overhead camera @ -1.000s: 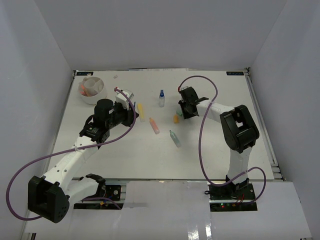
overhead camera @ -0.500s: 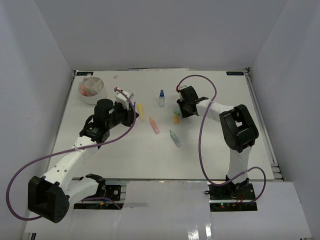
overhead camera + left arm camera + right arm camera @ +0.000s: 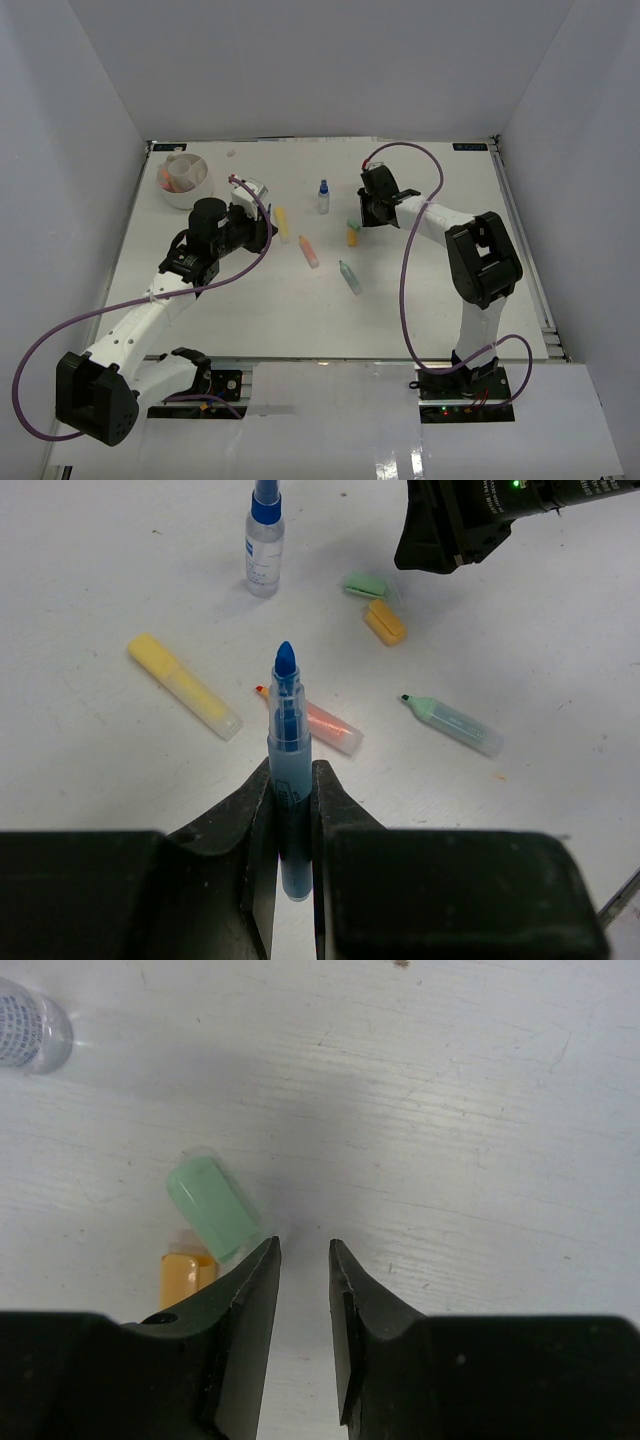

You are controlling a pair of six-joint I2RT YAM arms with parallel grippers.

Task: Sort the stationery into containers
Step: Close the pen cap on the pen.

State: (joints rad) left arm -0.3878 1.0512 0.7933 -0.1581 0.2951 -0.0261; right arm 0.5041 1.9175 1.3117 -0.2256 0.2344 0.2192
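My left gripper (image 3: pixel 262 228) is shut on an uncapped blue marker (image 3: pixel 289 770), held tip forward above the table. On the table lie a yellow marker (image 3: pixel 282 223), an orange-pink marker (image 3: pixel 308 251), a teal marker (image 3: pixel 350 277) and a blue-capped clear bottle (image 3: pixel 323 196). The white divided tub (image 3: pixel 186 180) stands at the far left with a few items in it. My right gripper (image 3: pixel 369 214) is narrowly open and empty. In the right wrist view its fingertips (image 3: pixel 305 1247) hover just right of a green cap (image 3: pixel 213 1208) and an orange cap (image 3: pixel 186 1275).
The two caps also show in the top view, the green cap (image 3: pixel 352 222) just behind the orange cap (image 3: pixel 352 237). The bottle's base (image 3: pixel 30 1030) is at the upper left of the right wrist view. White walls close the table in on three sides.
My right gripper has drawn back a little toward the far edge, and the green cap now shows on the table beside the orange cap. The left arm has not moved.
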